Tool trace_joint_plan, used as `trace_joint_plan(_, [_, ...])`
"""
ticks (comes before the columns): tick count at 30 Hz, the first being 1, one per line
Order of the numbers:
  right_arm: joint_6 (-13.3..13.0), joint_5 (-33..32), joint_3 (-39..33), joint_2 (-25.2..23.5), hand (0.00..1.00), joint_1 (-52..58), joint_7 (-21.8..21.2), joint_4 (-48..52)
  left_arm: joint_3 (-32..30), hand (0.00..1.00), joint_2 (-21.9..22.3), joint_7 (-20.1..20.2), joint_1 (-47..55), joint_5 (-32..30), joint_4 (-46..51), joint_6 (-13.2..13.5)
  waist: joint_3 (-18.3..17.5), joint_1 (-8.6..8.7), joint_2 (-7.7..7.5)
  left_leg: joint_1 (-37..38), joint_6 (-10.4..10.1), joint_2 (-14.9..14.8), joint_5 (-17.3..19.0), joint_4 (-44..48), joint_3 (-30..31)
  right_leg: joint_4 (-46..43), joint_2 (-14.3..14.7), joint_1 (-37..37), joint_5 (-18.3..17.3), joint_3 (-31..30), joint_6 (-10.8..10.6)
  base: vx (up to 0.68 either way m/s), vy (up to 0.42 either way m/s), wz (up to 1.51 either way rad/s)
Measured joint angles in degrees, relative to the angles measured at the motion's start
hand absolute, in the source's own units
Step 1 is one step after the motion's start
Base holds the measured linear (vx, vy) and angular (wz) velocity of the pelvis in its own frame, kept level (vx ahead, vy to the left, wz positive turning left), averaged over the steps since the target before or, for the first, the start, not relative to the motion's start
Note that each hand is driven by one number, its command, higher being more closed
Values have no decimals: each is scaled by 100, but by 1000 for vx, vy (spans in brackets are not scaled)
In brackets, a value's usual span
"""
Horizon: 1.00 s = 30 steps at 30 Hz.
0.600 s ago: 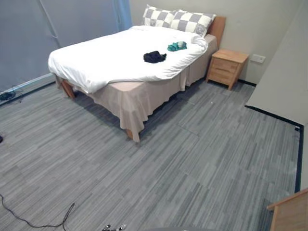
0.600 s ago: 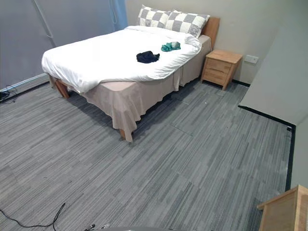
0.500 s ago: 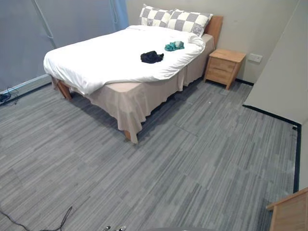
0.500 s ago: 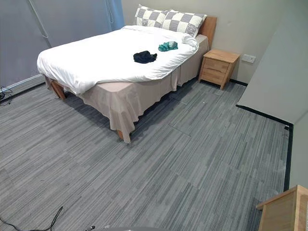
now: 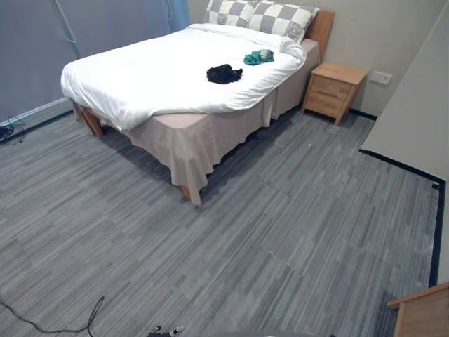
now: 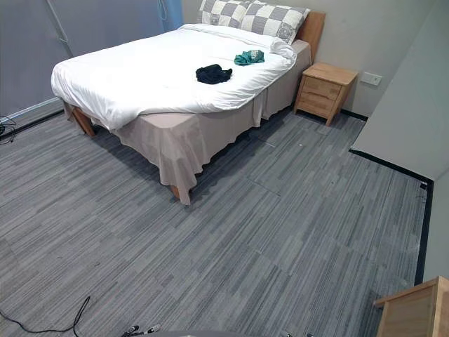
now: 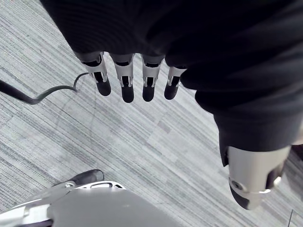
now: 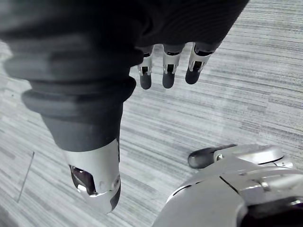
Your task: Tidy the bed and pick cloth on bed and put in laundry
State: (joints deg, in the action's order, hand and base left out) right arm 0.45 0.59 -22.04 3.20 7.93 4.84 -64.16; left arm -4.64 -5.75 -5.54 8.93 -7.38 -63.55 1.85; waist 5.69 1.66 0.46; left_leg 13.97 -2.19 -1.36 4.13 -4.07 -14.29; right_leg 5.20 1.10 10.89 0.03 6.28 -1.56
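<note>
Fingers (image 7: pixel 127 87) of my left hand (image 7: pixel 156 33) and right hand (image 8: pixel 166 71) hang slack, empty; the black cloth (image 5: pixel 224 73) looks soft, light, pinchable at any fold.

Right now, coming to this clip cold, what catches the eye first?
The big bed with its white cover stands across the room on the left. A black cloth and a teal cloth lie apart on it, toward the checked pillows. A wooden nightstand stands to its right by the wall. The left hand and right hand hang open over grey floor.
</note>
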Motion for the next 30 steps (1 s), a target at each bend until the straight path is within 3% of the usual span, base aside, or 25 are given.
trace_joint_plan(16, [8,3,1,-52,0,-32,-8,-2,-1,0,-70,1,-26,16,3,8,70,-46,-135,-148,30,-12,-16,-110,-154,-65,41,-292,-20,-154,26,-24,-49,-5])
trace_joint_plan(18, [11,3,-10,-67,0,-108,-12,-4,-2,0,-98,3,-76,20,2,7,123,-66,-122,-219,35,-33,-11,-96,-224,-694,39,-650,-323,-197,81,10,-34,-21])
trace_joint_plan(20, [11,3,-109,-139,0,-158,-21,32,-6,0,-169,7,-245,63,2,6,358,-67,-235,-194,69,-27,150,-60,-296,-2675,-99,-1586,-947,-127,-356,-3,-35,-16])
trace_joint_plan(21, [13,2,-196,-162,0,-174,-29,37,-16,0,-193,10,-263,72,-3,0,405,-83,-233,-202,93,-17,226,-36,-303,-3341,-163,-1927,-983,-119,-406,-32,-49,-7])
trace_joint_plan(22, [40,1,-297,-204,0,-198,-54,40,-63,0,-240,13,-262,76,-9,-21,467,-66,-300,-155,98,0,344,94,-284,-4574,-379,-2480,-971,7,-419,38,-49,13])
trace_joint_plan(23, [91,1,-300,-226,0,-87,-85,23,-67,0,-248,9,-252,109,-10,-40,483,-19,-326,7,105,12,423,120,-253,-5264,-710,-2724,-1109,288,-404,86,-41,25])
trace_joint_plan(24, [110,-2,-319,-229,0,-39,-98,5,-70,0,-244,8,-249,112,-13,-42,488,0,-321,73,112,12,459,128,-196,-5344,-886,-2761,-1186,459,-367,183,-12,28])
trace_joint_plan(25, [114,-15,-482,-272,0,-22,-100,-3,-92,0,-239,11,-257,111,-13,-42,488,63,-315,151,75,-18,545,204,-126,-5058,-1121,-2833,-1273,656,-352,177,-9,22])
trace_joint_plan(26, [109,-26,-504,-275,0,-25,-101,2,-136,0,-222,11,-270,111,-13,-42,487,97,-299,154,62,-67,599,260,-119,-4653,-1153,-2848,-1261,701,-333,363,-97,23])
trace_joint_plan(27, [105,-25,-503,-241,0,-33,-105,14,-270,0,-161,10,-372,110,-12,-41,497,135,-224,183,-100,-253,719,316,-79,-3096,-1091,-2892,-906,793,-223,385,-143,17])
trace_joint_plan(29, [114,-29,-501,-215,0,-58,-106,9,-287,0,-146,10,-463,104,-11,-39,535,200,-171,197,-227,-411,774,309,-20,-1946,-979,-2913,-354,812,-249,427,-193,26])
trace_joint_plan(30, [114,-32,-509,-219,0,-67,-100,7,-361,0,-127,15,-549,98,-13,-39,559,284,-152,249,-384,-537,846,298,29,-1125,-964,-2954,138,762,-390,641,-362,34])
